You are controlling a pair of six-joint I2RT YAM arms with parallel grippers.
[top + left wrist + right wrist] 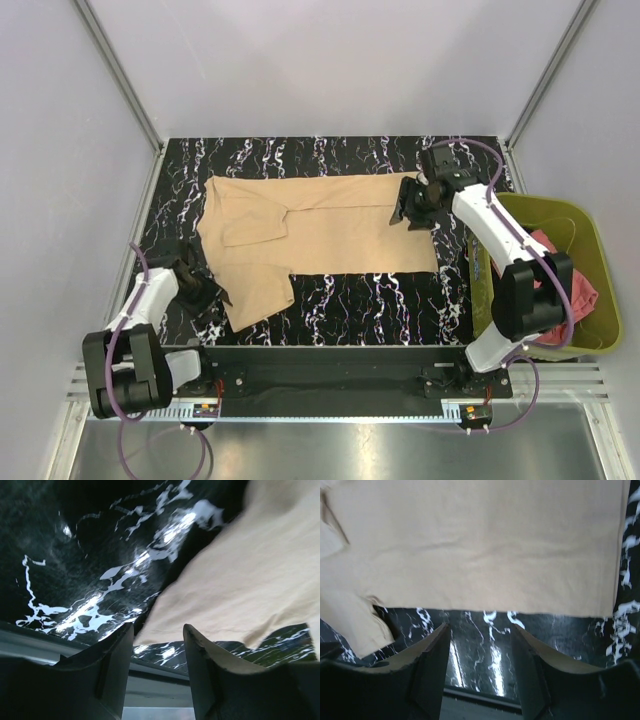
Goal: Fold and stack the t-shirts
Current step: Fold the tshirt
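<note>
Black marbled worktop (pixel 350 290) carries the partly folded tan t-shirt (pixel 320 225). Left gripper (pixel 212 292) by its near corner and right gripper (pixel 407 212) at its right edge both gape, holding nothing.

Matt tan cloth t-shirt (pixel 330 235), glossy marbled black table (pixel 380 295), smooth olive plastic bin (pixel 565 222).
</note>
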